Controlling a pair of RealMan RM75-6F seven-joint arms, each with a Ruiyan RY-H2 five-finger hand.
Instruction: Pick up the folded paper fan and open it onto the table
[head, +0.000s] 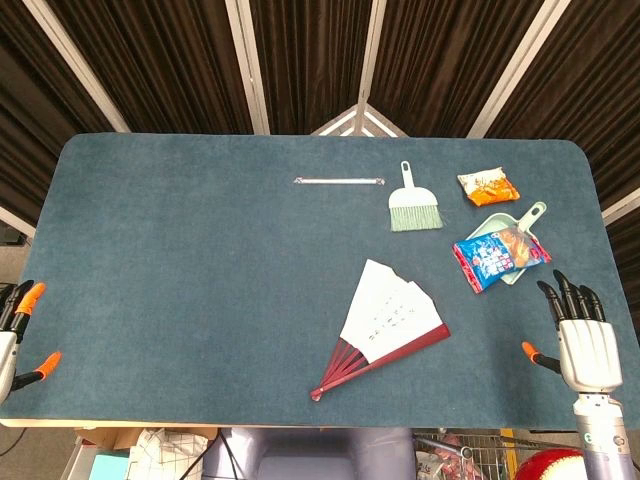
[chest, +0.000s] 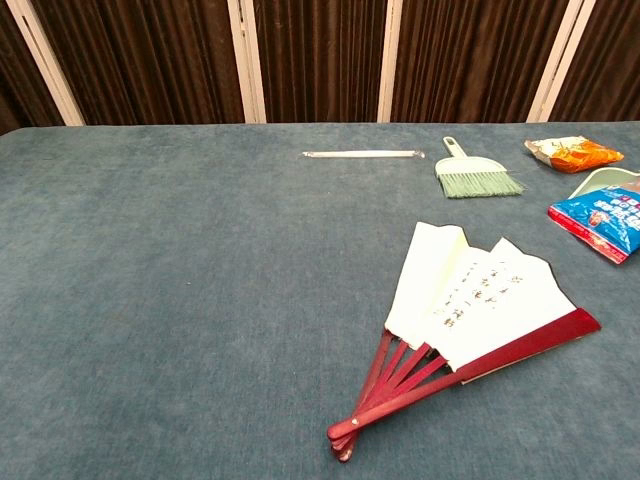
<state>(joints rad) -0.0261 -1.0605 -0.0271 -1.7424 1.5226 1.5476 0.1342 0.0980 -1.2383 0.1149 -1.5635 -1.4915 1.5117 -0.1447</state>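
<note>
The paper fan (head: 385, 322) lies spread partway open on the blue table, its cream leaf with small writing pointing away from me and its dark red ribs meeting at a pivot near the front edge. In the chest view the fan (chest: 470, 300) fills the lower right. My right hand (head: 582, 338) hovers over the table's front right corner, fingers extended and apart, holding nothing, well to the right of the fan. My left hand (head: 18, 330) shows only partly at the far left edge, fingers spread and empty. Neither hand appears in the chest view.
A small green brush (head: 413, 204) lies behind the fan. A pale green dustpan (head: 515, 232) holds a blue snack packet (head: 498, 255); an orange packet (head: 488, 186) sits beyond it. A thin clear straw-like stick (head: 339, 181) lies mid-table at the back. The table's front edge (head: 200, 420) runs close below the fan.
</note>
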